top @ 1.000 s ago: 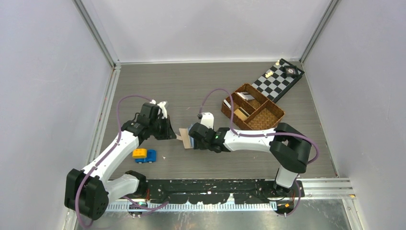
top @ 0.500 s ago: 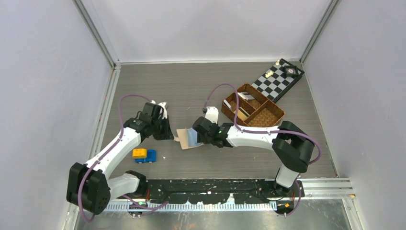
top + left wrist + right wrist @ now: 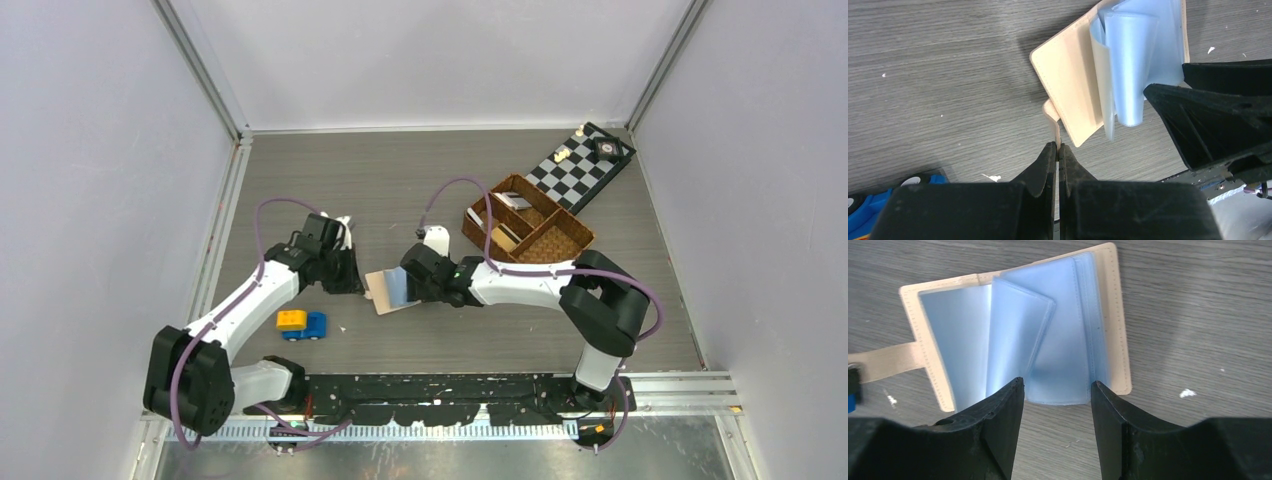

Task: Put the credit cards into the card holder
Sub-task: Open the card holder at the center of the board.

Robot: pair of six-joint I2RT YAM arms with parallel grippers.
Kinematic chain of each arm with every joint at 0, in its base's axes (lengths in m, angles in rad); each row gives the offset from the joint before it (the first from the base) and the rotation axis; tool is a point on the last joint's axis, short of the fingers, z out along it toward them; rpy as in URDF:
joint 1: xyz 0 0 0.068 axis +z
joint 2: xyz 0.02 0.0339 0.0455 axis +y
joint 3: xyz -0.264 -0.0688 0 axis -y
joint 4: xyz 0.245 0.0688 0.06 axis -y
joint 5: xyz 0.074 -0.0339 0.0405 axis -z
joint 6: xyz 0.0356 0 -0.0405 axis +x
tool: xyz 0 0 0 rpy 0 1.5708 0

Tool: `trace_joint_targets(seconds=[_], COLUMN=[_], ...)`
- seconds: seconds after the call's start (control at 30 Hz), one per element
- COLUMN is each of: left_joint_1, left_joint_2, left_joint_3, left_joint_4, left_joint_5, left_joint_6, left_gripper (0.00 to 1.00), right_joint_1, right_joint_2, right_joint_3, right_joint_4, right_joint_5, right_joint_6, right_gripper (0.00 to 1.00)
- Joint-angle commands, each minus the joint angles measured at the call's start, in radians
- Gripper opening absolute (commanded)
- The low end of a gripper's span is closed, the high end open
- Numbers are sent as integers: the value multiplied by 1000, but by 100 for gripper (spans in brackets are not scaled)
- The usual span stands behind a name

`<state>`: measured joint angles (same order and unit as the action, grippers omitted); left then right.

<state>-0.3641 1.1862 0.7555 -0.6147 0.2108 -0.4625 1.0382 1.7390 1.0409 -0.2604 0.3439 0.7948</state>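
My left claw (image 3: pixel 1058 146) is clamped shut on the snap tab (image 3: pixel 1052 119) of the card holder (image 3: pixel 1013 335). The holder lies spread open on the counter (image 3: pixel 1198 315), directly under my right claw (image 3: pixel 1057 390), which is parted and empty, with the blue pocket leaves (image 3: pixel 1063 340) just ahead of its tips. The credit cards (image 3: pixel 503 237) sit in the woven basket (image 3: pixel 560 245), behind that claw and well apart. My right arm is the nearer one.

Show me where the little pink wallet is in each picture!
Top view: the card holder lies open in the middle, between the two arms.
Left wrist view: card holder upper middle and right, its tab pinched by the left fingers.
Right wrist view: card holder upper middle, spread open above the right fingers.
Shared landmark: its pale blue pockets.
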Motion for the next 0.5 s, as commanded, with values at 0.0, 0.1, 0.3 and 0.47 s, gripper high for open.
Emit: trace_joint_targets(seconds=[0.0,0.1,0.3,0.47], left_joint_1=[7,7,7,6], left_joint_2=[26,41,77,104], left_joint_3=[18,16,20,31], left_joint_4=[40,58,98,120], left_joint_5=[28,29,23,4], left_joint_6=[12,10,8,9], left_gripper=[0,0,0,0], right_joint_1=[9,13,15,23], right_joint_2=[9,35,57,41], right_joint_3=[31,58,84,76], right_joint_4=[113,127,146,198], right_joint_5=[-70,-98,-137,-189], right_joint_6=[-25,-31,-47,-69], right_gripper=[57,57,55,55])
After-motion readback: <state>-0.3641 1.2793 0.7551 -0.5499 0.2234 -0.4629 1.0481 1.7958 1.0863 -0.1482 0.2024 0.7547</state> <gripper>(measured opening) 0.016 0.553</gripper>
